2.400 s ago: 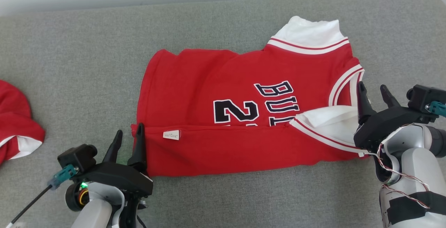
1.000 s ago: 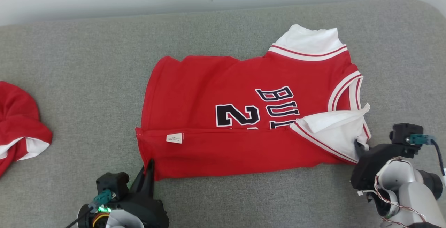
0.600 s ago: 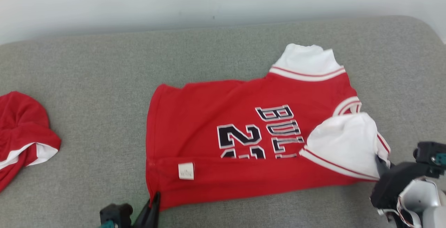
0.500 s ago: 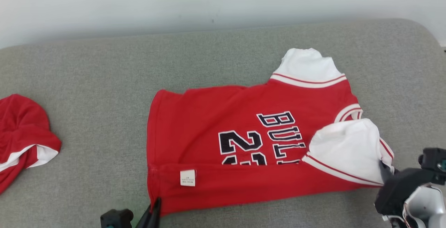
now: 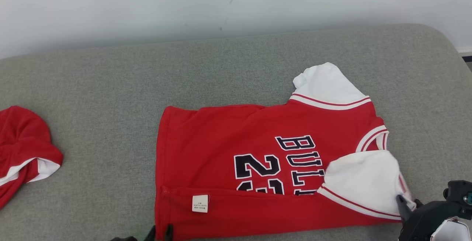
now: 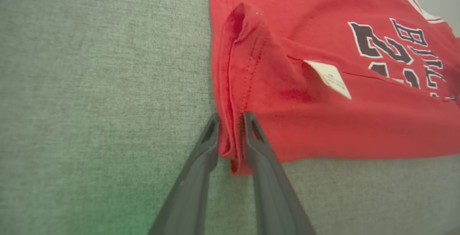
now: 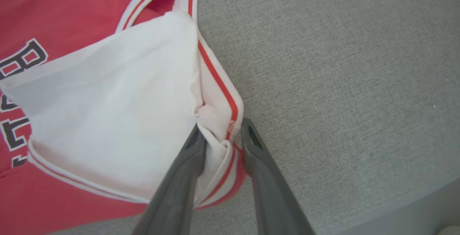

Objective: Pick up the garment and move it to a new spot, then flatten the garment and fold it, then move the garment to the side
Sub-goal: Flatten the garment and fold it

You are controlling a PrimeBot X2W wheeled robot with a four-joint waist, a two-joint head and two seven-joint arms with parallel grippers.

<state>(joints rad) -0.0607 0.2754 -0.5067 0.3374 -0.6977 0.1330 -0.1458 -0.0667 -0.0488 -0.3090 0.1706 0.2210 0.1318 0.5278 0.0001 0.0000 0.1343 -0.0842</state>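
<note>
- A big gray cushion (image 5: 92,86) is lying in front of a pale wall (image 5: 221,5).
- The red jersey (image 5: 221,141) is lying flat on the cushion, in the middle and a bit to the right. Its far white sleeve is pointing to the back, the near one is folded in over the jersey, and its bottom hem is pointing left. The near side is sitting folded over the black number and letters.
- Another red cloth (image 5: 22,141) is lying bunched up far off at the left edge.
- The right gripper (image 7: 222,127) is reaching in at the near right corner. Its fingers are standing partly open, with the striped edge of the white sleeve (image 5: 359,178) bunching between them.
- The left gripper (image 6: 231,118) is sitting at the near left corner. Its fingers are partly open too, with the folded hem lying between them.
- A small white label (image 5: 200,203) is showing on the folded strip.
</note>
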